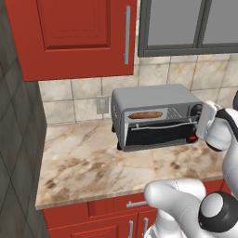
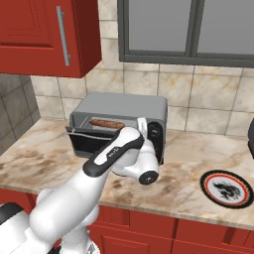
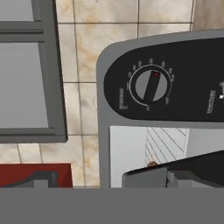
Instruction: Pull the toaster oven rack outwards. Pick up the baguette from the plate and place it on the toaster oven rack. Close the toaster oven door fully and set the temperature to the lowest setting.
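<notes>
The toaster oven point(image 1: 155, 116) sits at the back of the marble desk point(image 1: 88, 162), in the middle right of the left base view, its rear close to the tiled wall. Its toaster oven door point(image 1: 160, 132) hangs partly down and forward, not shut, so the cavity is open across the front. Inside, the baguette point(image 1: 145, 114) lies lengthwise on the toaster oven rack point(image 1: 174, 114), toward the left half of the cavity.

In the right base view the same oven point(image 2: 119, 121) stands center left, with the baguette point(image 2: 106, 122) visible in its opening and the door point(image 2: 87, 141) tilted out at lower left. The black control strip point(image 2: 155, 136) runs down the oven's right end, and the arm's wrist crowds right up against it. The gripper's tips cannot be made out in the base views; going by its spread, the gripper stands wide with nothing between the fingers.

The hand view looks at the control panel rolled sideways: a round knob point(image 3: 151, 85) with a red mark sits upper center right, and the rack wires point(image 3: 164, 144) show below it.

Open desk spreads to the left and front of the oven. A round plate point(image 2: 226, 188) with a red and black rim lies at lower right, well apart from the oven. Red cabinets point(image 1: 79, 37) hang at upper left, and a grey-framed window point(image 2: 188, 30) is above the oven.
</notes>
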Available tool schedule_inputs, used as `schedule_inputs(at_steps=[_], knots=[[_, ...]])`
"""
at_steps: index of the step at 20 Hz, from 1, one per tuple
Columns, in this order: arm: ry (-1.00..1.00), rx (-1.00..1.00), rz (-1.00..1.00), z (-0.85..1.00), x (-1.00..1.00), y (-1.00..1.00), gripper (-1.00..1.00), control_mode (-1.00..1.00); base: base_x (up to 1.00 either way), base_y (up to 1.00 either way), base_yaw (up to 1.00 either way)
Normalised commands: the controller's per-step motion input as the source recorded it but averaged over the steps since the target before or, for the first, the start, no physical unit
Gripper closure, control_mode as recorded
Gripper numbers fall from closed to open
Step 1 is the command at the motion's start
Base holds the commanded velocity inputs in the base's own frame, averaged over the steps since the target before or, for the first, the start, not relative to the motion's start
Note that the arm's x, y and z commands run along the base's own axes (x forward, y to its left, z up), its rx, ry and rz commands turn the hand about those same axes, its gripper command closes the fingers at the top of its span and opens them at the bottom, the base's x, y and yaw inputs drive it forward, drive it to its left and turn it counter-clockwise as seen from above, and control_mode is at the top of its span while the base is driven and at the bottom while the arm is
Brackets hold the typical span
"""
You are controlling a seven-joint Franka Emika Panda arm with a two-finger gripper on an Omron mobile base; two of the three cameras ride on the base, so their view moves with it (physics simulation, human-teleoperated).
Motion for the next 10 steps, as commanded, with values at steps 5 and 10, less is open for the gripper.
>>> schedule_inputs(at_steps=[5,10], knots=[[0.0,0.0,0.0,0.11,0.26,0.13,-1.0,-1.0,0.0,0.0,0.0],[0.0,0.0,0.0,0.12,0.17,0.11,-1.0,-1.0,0.0,0.0,0.0]])
